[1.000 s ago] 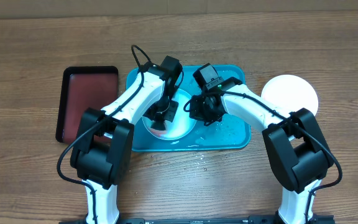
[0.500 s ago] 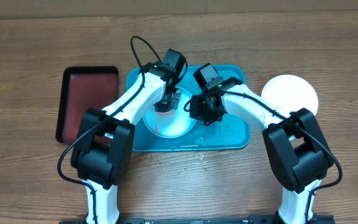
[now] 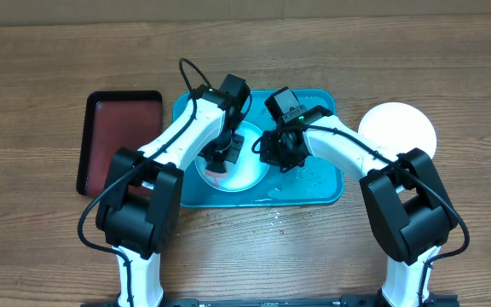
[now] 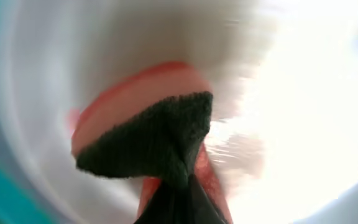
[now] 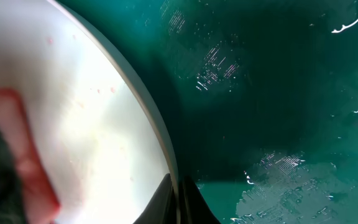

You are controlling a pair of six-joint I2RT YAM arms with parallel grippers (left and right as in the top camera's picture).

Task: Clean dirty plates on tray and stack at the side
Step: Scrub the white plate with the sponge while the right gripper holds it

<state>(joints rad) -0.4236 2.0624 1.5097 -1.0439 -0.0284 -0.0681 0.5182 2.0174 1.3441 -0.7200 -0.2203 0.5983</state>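
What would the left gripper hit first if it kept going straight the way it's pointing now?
The left gripper points down into the plate, so it would most likely meet the plate's white inside, with the sponge it holds squeezed between. Depth is hard to judge.

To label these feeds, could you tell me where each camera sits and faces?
Overhead: above the table, looking down on the tray, left arm and right arm.
Left wrist: close over the plate, facing the sponge; fingers unclear.
Right wrist: low over the wet tray, fingers at the plate's rim.
Both wrist views share plate and sponge.
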